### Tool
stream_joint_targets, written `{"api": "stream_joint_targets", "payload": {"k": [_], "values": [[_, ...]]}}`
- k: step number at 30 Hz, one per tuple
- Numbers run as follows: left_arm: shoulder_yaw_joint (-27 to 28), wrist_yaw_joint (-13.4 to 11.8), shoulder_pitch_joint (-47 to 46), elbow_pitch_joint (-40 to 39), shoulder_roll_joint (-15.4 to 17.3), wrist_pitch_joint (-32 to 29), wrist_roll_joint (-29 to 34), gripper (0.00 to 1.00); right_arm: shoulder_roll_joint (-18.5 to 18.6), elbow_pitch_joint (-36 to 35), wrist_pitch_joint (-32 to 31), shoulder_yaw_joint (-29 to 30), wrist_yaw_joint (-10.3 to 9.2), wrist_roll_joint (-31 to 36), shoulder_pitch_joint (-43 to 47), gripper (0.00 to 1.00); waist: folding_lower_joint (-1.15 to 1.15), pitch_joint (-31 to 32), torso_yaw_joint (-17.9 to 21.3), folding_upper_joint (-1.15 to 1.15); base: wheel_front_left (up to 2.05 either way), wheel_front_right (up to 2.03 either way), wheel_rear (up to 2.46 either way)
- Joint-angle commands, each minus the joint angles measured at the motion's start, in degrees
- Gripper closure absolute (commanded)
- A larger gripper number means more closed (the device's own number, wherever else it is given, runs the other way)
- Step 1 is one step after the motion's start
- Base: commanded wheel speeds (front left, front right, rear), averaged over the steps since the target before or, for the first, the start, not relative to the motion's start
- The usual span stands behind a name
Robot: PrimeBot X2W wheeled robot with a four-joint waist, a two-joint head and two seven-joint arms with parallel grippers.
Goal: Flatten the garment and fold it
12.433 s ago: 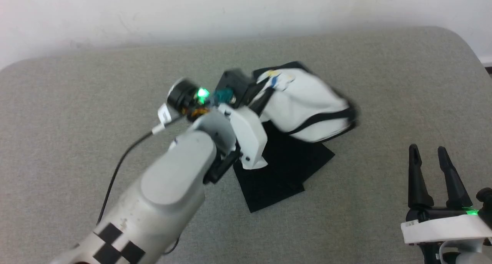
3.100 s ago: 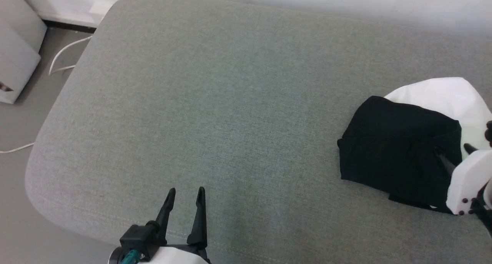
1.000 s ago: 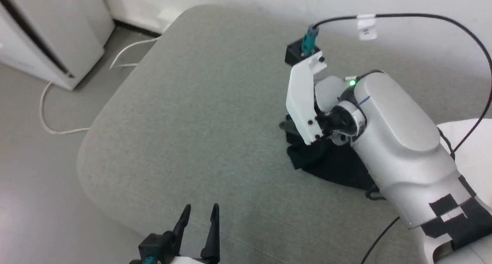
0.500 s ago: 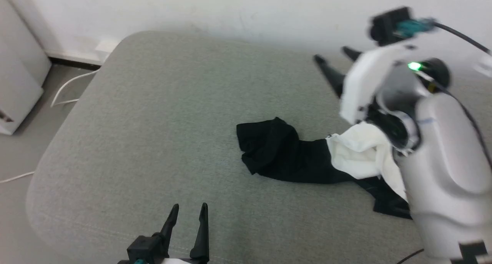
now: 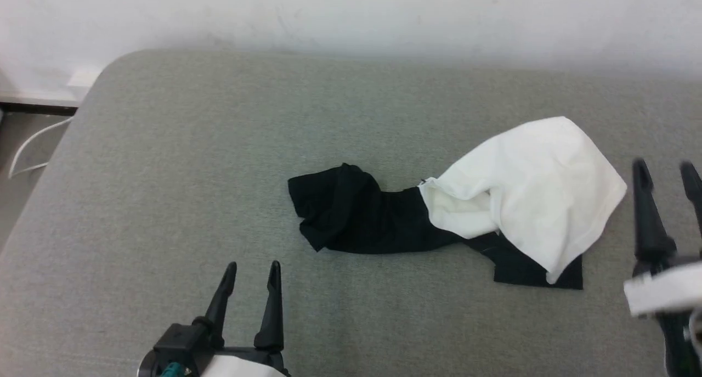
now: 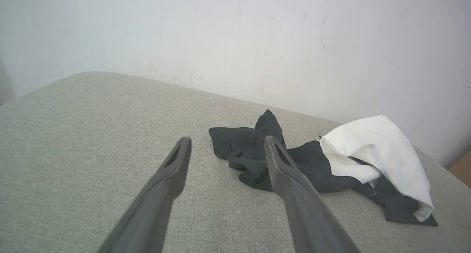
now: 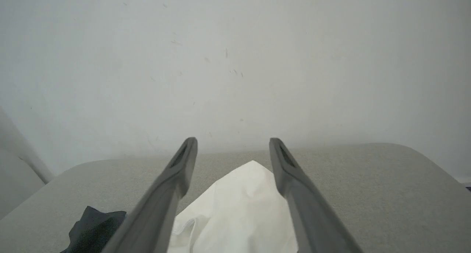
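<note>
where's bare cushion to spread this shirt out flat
Widest bare patch: the cushion left of the shirt, ahead of the left gripper. A bare strip also runs between shirt and wall. Crowded at right, where the white part lies close to the right gripper.

Before me spreads a grey fabric-covered surface (image 5: pixel 164 174) with rounded corners, backed by a scuffed white wall (image 5: pixel 351 9). Far left, a white cable (image 5: pixel 33 138) lies on the floor (image 5: pixel 6 196).
</note>
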State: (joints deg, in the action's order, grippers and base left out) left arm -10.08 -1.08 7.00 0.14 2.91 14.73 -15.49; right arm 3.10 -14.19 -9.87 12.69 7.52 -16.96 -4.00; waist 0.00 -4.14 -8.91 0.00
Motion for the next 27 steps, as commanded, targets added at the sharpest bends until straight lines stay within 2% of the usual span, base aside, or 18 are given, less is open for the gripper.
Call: {"api": "stream_joint_targets", "payload": {"k": [1,5,8,11,15,19,23,27], "values": [[0.4,0.2,0.5,-0.9,0.0,0.3,0.8,0.0,-0.2,-0.8,4.3,-0.2,-0.03,0.2,3.1,0.0,0.0,-1.3,1.8,0.0,0.0,0.0,0.0],[1.4,0.3,1.0,-2.7,0.0,0.3,1.6,0.0,-0.2,1.6,18.4,-0.5,-0.03,0.3,10.8,0.0,0.0,-1.7,3.6,0.0,0.0,0.0,0.0],[2.1,0.3,1.9,-3.4,0.0,0.3,2.6,0.0,-0.2,6.5,23.8,0.3,-0.03,-2.0,14.1,0.0,0.0,-1.9,5.0,0.0,0.0,0.0,0.0],[2.4,0.3,2.6,-3.2,0.0,0.3,3.9,0.0,-0.2,10.6,24.8,-0.2,-0.03,-4.3,14.8,0.0,0.0,-1.9,6.3,0.0,0.0,0.0,0.0],[2.3,-0.3,2.1,-1.9,0.2,0.3,6.6,0.0,-0.2,10.8,24.8,-0.9,-0.03,-4.7,13.7,0.0,0.0,-1.7,7.3,0.0,0.0,0.0,0.0],[1.0,0.4,-1.1,-1.7,1.2,-0.7,8.4,0.0,-0.2,10.8,24.9,-0.3,-0.03,-4.8,13.2,0.0,0.0,-1.4,7.6,0.0,0.0,0.0,0.0],[-1.0,2.8,-7.3,-1.3,3.4,-7.0,9.8,0.0,-0.2,11.2,24.9,-0.1,-0.03,-4.6,13.4,0.0,0.0,-1.5,7.4,0.0,0.0,0.0,0.0],[-4.2,5.7,-14.1,3.7,5.1,-19.7,10.4,0.0,-0.2,12.0,24.9,-1.2,-0.03,-4.3,13.3,0.0,0.0,-2.0,7.3,0.0,0.0,0.0,0.0]]}}
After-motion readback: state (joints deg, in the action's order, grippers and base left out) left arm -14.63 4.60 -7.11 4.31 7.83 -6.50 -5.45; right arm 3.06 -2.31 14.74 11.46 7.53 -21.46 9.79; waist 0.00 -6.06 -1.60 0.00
